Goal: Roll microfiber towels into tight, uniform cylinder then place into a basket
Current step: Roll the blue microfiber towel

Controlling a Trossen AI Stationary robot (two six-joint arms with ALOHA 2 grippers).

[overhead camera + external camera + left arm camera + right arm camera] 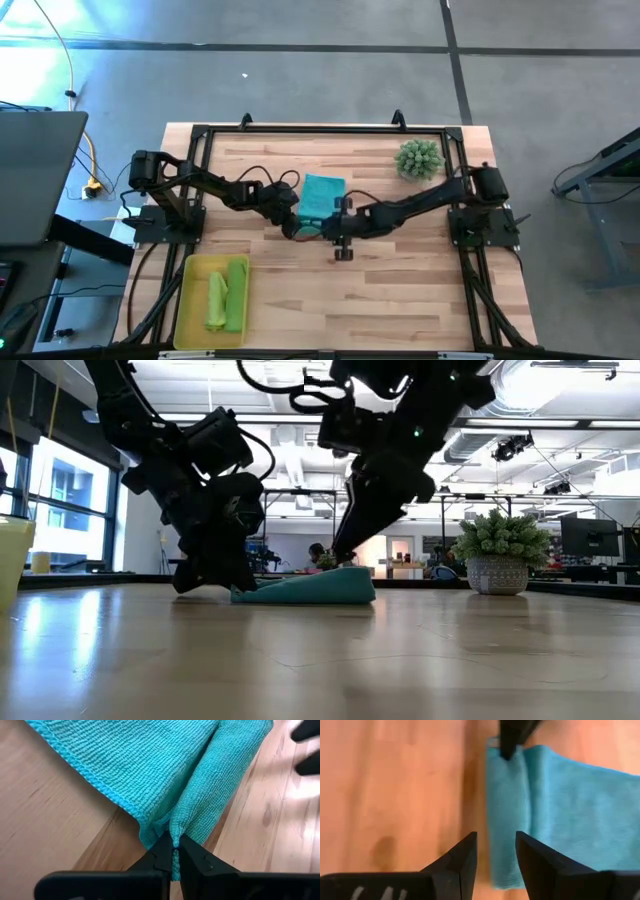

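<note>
A teal microfiber towel (322, 192) lies on the wooden table's middle. Its near edge is folded over into a narrow strip (220, 780), and the rest lies flat (150, 765). My left gripper (174, 857) is shut on the strip's left end. My right gripper (495, 847) is open just over the strip's right end (507, 870); I see no contact. Two lime green towels (228, 295) lie rolled in the yellow basket (190, 300) at the near left. My left gripper pinches the left end of the folded strip, at the towel's near corner (172, 837), between its two fingertips. The fingers slant down from the table's left side and lie in line with the strip. The towel rests on the table (305, 590).
A spiky green plant in a pot (418, 158) stands at the far right of the table. Bare wood stretches across the near middle and near right (380, 300). A black frame runs around the table's edges (320, 128).
</note>
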